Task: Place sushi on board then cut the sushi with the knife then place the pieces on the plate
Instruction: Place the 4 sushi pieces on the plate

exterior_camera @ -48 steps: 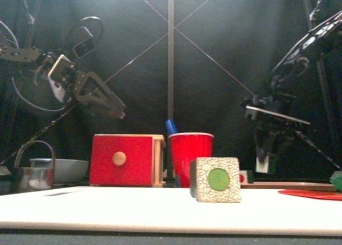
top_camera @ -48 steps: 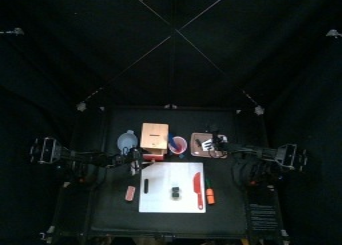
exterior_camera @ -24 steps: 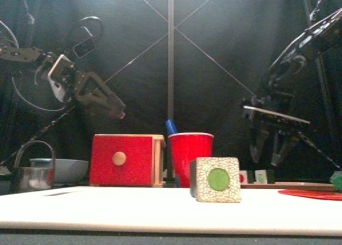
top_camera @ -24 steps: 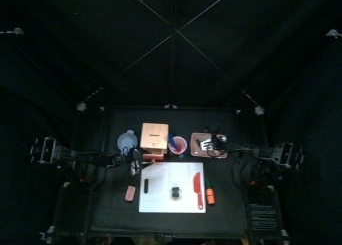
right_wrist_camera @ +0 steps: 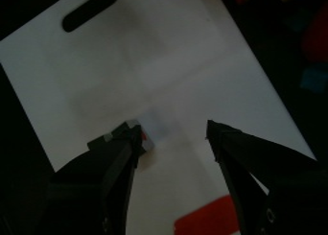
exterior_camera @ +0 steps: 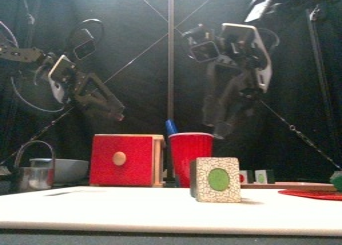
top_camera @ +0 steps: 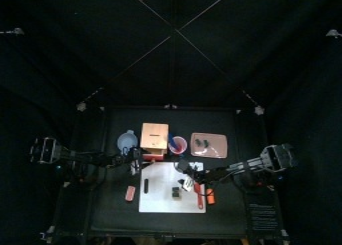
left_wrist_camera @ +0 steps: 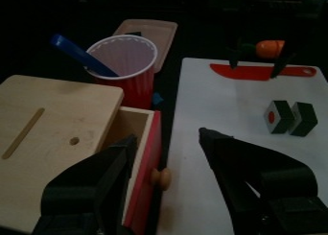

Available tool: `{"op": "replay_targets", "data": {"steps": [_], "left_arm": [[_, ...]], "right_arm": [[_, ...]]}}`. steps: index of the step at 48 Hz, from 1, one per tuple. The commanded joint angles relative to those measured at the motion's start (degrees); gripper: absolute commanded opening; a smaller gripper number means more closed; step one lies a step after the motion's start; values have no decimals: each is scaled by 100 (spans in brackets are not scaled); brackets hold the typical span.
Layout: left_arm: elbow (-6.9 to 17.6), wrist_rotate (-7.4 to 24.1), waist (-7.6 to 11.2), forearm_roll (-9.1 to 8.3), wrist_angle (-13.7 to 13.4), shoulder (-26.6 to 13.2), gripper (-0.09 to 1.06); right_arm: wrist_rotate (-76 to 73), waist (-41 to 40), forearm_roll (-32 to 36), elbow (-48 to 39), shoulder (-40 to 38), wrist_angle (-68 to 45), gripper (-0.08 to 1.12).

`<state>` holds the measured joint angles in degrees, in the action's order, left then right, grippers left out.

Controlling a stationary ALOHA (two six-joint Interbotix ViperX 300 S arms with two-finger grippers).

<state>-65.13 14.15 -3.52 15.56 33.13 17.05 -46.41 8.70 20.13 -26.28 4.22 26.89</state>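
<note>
Right arm [top_camera: 235,171] has swung over the board [top_camera: 160,179], jaws spread, empty.

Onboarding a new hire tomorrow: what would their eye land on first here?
The sushi roll, green-centred with a speckled rim, stands on the white cutting board, large in the front view. The right gripper hangs above the board, jaws open, near the red knife lying along the board's right edge. Behind stand the red cup and the wooden box.

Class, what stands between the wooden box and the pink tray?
The red cup, with a blue toy knife in it; the top view shows this.
</note>
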Motion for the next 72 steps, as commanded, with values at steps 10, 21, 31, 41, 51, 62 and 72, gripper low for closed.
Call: {"op": "replay_targets", "data": {"steps": [10,21,31,41,51,62,72], "left_arm": [[141,9,9,18,18,62,89],[132,9,0,18,18,62,89],[158,9,-9,88,18,53,89],[193,9,-18,97,18,53,89],[176,9,-26,176,26,44,89],[123,18,-35,211,26,26,89],[88,26,-35,202,18,26,89]], "right_arm": [[1714,-26,-1072,615,457,299,89],[1758,9,-1195,536,439,580,89],[1784,105,-1345,519,431,747,89],[1793,141,-1327,431,475,703,89],[1793,97,-1266,404,694,325,76],[1635,-35,-1230,193,360,431,60],[589,-756,-1187,-1011,-1230,1107,60]]}}
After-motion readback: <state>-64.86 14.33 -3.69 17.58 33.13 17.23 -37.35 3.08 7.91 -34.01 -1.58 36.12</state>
